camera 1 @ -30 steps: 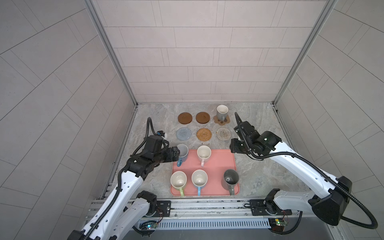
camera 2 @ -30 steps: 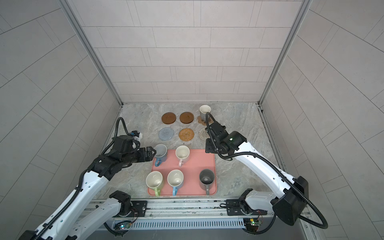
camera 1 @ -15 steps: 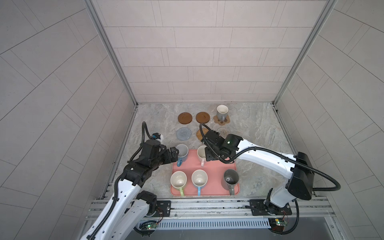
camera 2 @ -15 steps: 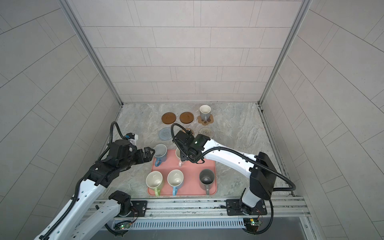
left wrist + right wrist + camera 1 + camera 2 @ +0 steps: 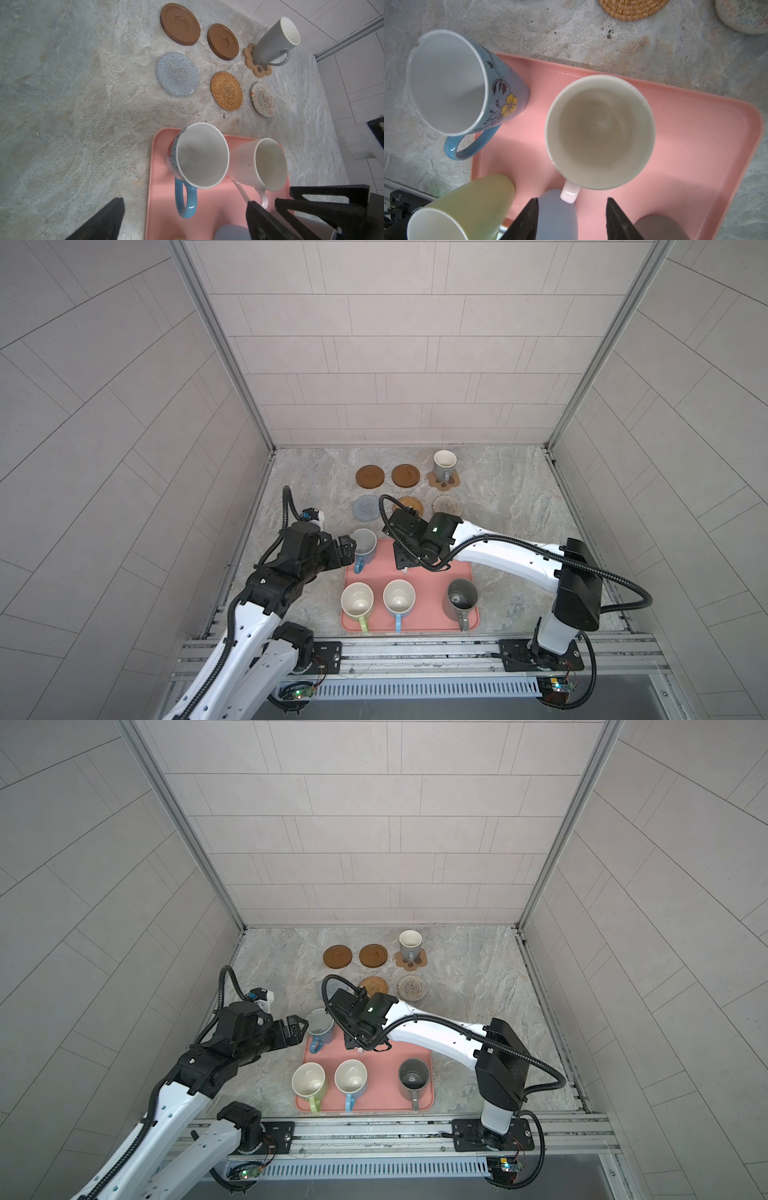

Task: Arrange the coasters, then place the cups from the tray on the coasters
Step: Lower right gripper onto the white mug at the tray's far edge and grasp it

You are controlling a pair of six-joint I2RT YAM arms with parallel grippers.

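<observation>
Top views: my left pincer (image 5: 351, 549) gapes wide, empty, beside blue mug (image 5: 365, 542) at tray (image 5: 430, 601) corner. Left wrist: nothing gripped. Right wrist: right pincer (image 5: 572, 199) half-open, straddling pink mug (image 5: 600, 133) handle, not clamped.

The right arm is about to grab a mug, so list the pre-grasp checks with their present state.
1. Right gripper open astride the handle of the pale pink ceramic mug: ok.
2. Pale pink mug upright on the salmon-pink flat tray: ok.
3. Golden rattan round coaster bare: ok.
4. Right gripper clear of the light blue mug beside that handle: cannot tell.
5. Left gripper open, holding nothing: ok.
</observation>
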